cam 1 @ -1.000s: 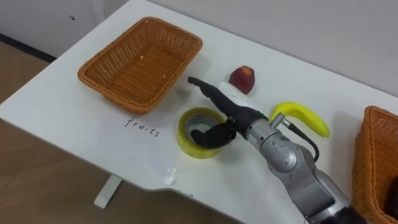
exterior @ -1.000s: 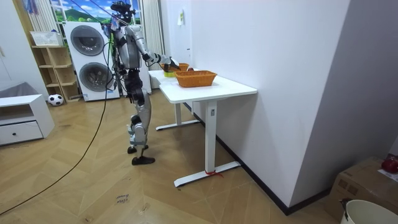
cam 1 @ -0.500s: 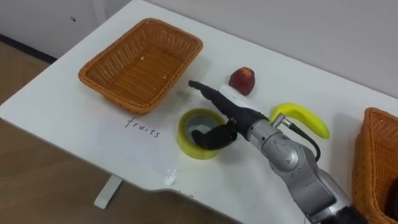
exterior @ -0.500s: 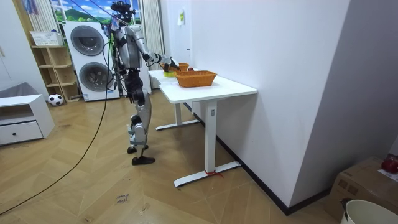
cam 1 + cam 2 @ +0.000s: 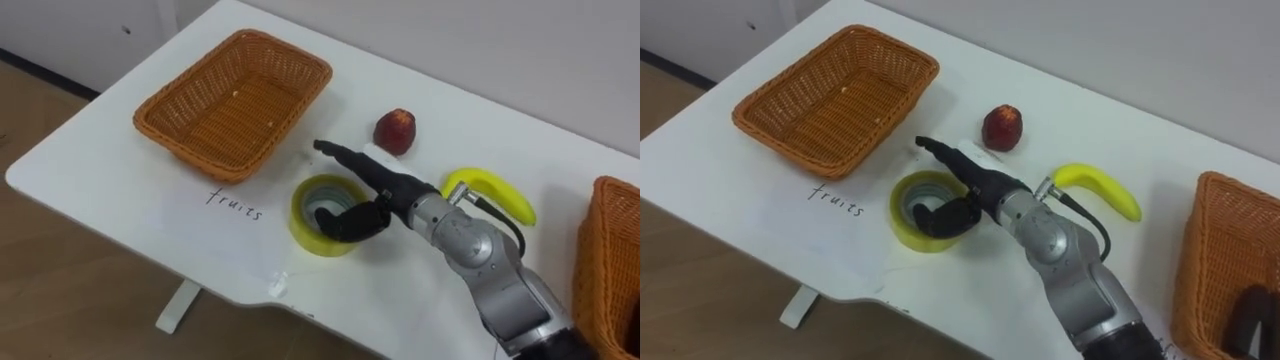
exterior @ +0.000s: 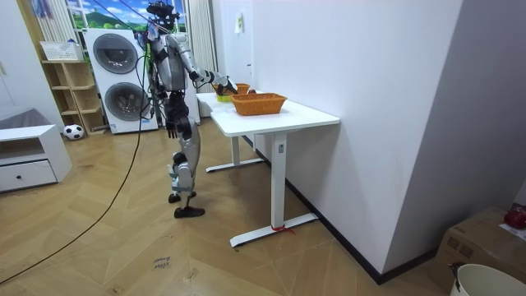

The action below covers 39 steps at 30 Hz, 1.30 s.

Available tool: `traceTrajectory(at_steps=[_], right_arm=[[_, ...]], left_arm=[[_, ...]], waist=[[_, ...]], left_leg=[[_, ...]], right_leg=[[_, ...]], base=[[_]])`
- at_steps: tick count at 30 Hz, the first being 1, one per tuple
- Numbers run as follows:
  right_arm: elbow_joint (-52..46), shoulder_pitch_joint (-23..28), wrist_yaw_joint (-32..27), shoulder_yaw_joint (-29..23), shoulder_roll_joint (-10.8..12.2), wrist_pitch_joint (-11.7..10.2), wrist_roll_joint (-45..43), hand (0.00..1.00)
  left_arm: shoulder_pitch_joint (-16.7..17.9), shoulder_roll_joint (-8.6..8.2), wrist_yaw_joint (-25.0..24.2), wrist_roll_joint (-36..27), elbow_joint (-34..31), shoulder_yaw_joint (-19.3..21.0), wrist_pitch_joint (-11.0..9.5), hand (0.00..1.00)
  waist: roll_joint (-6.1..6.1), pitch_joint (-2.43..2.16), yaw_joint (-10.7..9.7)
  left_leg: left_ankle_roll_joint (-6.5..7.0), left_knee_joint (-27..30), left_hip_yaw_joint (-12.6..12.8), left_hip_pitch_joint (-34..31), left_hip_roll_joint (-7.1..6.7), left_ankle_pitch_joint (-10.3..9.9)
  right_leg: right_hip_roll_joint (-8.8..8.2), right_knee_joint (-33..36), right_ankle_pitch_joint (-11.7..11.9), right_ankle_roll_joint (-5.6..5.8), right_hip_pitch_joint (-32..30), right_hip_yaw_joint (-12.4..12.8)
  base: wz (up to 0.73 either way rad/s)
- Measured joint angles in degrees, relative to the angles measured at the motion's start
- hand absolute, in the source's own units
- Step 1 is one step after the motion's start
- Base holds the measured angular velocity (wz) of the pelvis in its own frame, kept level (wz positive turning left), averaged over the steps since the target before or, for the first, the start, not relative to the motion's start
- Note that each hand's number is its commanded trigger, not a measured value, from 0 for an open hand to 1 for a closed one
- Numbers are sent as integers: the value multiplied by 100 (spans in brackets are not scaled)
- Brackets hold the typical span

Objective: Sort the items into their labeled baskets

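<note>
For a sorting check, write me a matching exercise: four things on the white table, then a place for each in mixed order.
1 yellow tape roll
2 red apple
3 yellow banana
4 empty wicker basket

A beside the handwriting
B under the right hand
C between the basket and the banana
D just beyond the right wrist

Pairs: 1-B, 2-C, 3-D, 4-A
</note>
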Motion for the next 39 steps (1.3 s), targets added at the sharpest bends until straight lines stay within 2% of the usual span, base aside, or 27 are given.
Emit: traceTrajectory(at_steps=[4,7,8,9,10,14,20,25,39], right_arm=[[129,-9,251,-142,-1,57,183,0],[129,-9,383,-225,-18,138,202,0],[130,-9,433,-225,-48,141,203,33],[130,-9,447,-225,-71,140,210,84],[130,-21,495,-230,-117,141,215,100],[132,-120,735,-237,-250,220,204,100],[132,-154,821,-365,-335,259,148,100],[131,-153,889,-423,-350,368,-30,100],[128,-154,1000,-479,-395,389,-55,100]], left_arm=[[55,49,-23,-8,-55,96,7,0],[97,73,-66,-8,-53,96,11,0],[110,78,-104,-8,-54,96,12,0],[116,81,-125,-9,-53,96,12,0],[117,82,-148,-8,-52,96,12,0],[144,83,-253,-7,-40,99,36,0],[124,111,-431,-6,-44,97,67,0],[124,146,-507,-6,-43,98,69,0],[90,203,-502,-5,-43,99,68,0]], waist=[[-123,24,-8],[-154,41,-13],[-154,41,-19],[-154,42,-19],[-157,43,-18],[-163,46,-12],[-205,48,7],[-217,51,6],[-218,48,-20]], left_leg=[[0,1,-2,81,-6,0],[1,1,-7,97,-13,-1],[2,0,-11,108,-14,-1],[2,-1,-13,108,-14,-2],[2,0,-14,107,-14,-2],[2,-6,-15,93,-8,-2],[2,18,-21,91,-7,-1],[2,10,-20,93,-8,-2],[2,7,-1,106,-4,-1]], right_leg=[[-7,-2,0,0,91,6],[-12,-2,3,5,117,-1],[-12,-2,4,6,128,-9],[-13,-2,4,6,129,-17],[-12,-2,4,6,128,-20],[-5,-2,4,6,123,-25],[-6,-2,4,6,123,-37],[-8,-2,4,6,118,-32],[-4,-2,4,6,112,22]], base=[[4],[0],[0],[0],[0],[0],[0],[0],[0]])
